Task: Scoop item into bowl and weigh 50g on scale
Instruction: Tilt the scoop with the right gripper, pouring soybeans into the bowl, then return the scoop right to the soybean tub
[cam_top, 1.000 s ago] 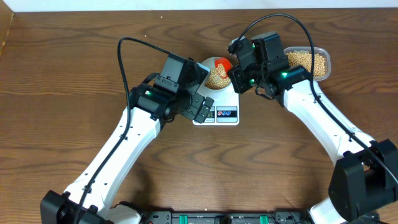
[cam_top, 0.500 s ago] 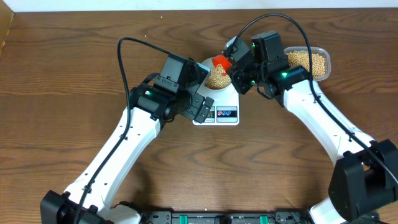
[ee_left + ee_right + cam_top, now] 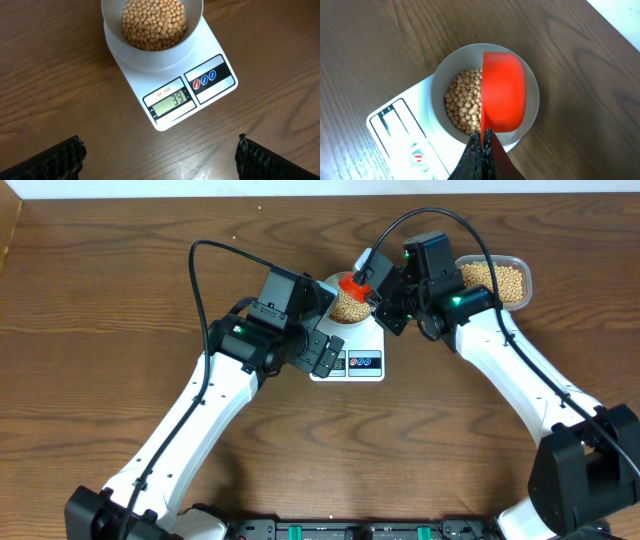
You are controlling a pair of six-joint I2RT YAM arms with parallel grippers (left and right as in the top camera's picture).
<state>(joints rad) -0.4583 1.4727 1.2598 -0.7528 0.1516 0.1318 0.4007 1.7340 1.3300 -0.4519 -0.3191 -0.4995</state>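
Beans [image 3: 152,25] piled in the pale bowl [image 3: 150,57], filling its bottom; bowl sits on the white scale [image 3: 137,82], at the end away from the display [image 3: 174,102]; display reads 39, three small round buttons beside it; scale lies flat on the brown wood table [image 3: 100,300], about centre, between the two arms; right gripper [image 3: 482,137] has its fingers pressed together, pinching the handle of a red scoop [image 3: 502,90]; scoop hangs over the right half of the bowl in the right wrist view, turned so its red outer side faces the camera; cannot tell whether it touches the rim; left gripper [image 3: 328,352] is spread wide, holding nothing, hovering over the display end of the scale, both fingertips just showing at the bottom corners of the left wrist view; clear tub [image 3: 520,275] with more beans behind the right arm, near the far table edge.
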